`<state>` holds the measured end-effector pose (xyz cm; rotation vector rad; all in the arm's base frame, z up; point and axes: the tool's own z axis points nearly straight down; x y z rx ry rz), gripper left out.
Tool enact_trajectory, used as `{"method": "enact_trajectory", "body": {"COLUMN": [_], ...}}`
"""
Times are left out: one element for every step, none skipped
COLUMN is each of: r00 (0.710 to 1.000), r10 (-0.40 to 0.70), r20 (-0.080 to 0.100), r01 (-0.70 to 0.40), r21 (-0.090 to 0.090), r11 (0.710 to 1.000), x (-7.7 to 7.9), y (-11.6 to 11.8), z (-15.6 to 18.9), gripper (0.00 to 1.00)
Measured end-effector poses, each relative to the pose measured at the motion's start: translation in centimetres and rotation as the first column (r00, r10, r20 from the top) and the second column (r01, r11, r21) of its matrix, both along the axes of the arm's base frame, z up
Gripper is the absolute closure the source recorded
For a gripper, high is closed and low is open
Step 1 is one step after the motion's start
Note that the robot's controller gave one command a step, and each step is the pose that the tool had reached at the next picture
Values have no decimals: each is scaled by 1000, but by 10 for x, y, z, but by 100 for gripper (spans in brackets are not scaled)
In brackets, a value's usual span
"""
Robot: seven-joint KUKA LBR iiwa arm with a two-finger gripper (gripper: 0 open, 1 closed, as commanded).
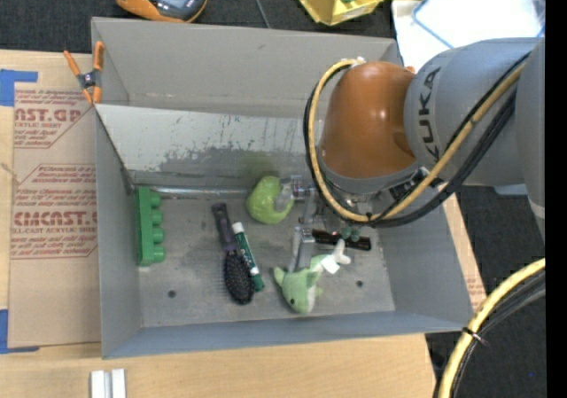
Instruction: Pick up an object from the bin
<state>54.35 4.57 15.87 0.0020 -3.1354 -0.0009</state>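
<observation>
My gripper point(302, 256) hangs under the arm's orange cover, low in the right half of the bin. Its tip stands just above a light green soft toy point(299, 288) that lies near the bin's front wall. A small white piece point(334, 260) lies by the toy's upper right, close beside the gripper. A yellow-green round thing point(265, 199) rests to the gripper's upper left, near the back wall. The view does not show anything held by the gripper.
A black hairbrush point(234, 272) and a green and white pen-like stick point(245, 254) lie side by side left of the toy. A bright green toy block point(149, 226) stands along the left wall. The arm and its cables cover the bin's right part.
</observation>
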Motion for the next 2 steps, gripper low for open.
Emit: {"method": "enact_trajectory", "body": {"r00": [1000, 985], "r10": [-1, 169], "r20": [8, 19], "r01": [1, -169], "r21": [1, 0], "r11": [1000, 986], "x": [2, -58], "y": [0, -41], "z": [4, -89], "gripper": [0, 0]}}
